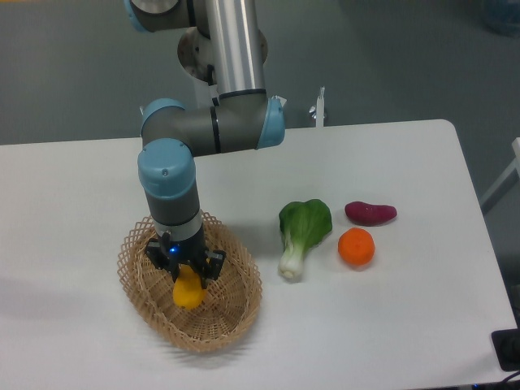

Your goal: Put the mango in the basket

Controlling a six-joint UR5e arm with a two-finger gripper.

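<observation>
The yellow mango (188,291) is low inside the tan wicker basket (236,313) at the table's front left. My gripper (185,276) reaches straight down into the basket and is shut on the mango's upper part, black fingers on either side of it. Whether the fruit touches the basket floor cannot be told from this view.
A green bok choy (301,233) lies to the right of the basket. Further right sit a round orange (356,247) and a purple sweet potato (370,213). The arm's elbow hangs over the table behind the basket.
</observation>
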